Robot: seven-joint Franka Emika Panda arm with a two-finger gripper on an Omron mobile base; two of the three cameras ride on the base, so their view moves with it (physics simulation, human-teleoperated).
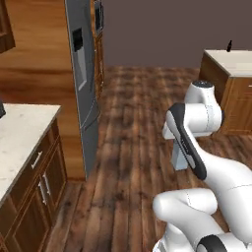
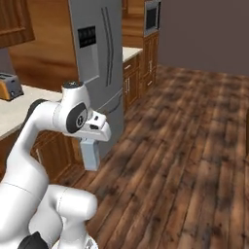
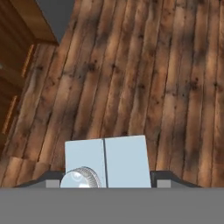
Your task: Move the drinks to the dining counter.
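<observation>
A pale blue-grey gable-top carton (image 3: 124, 162) with a round screw cap (image 3: 82, 178) sits between my two finger tips, high above the wooden floor. My gripper (image 3: 107, 180) is shut on it, one dark tip on each side. From the base cameras the carton (image 1: 179, 156) (image 2: 91, 155) hangs upright under the hand, in front of the fridge. A corner of the pale dining counter (image 1: 231, 61) shows at the far right, well away from the hand.
A steel fridge (image 1: 83, 83) (image 2: 99, 53) stands to the left. Beside it is a stone counter with wooden drawers (image 1: 22, 138) carrying a toaster (image 2: 9, 86). Open plank floor (image 1: 133, 128) stretches ahead toward a dark wall.
</observation>
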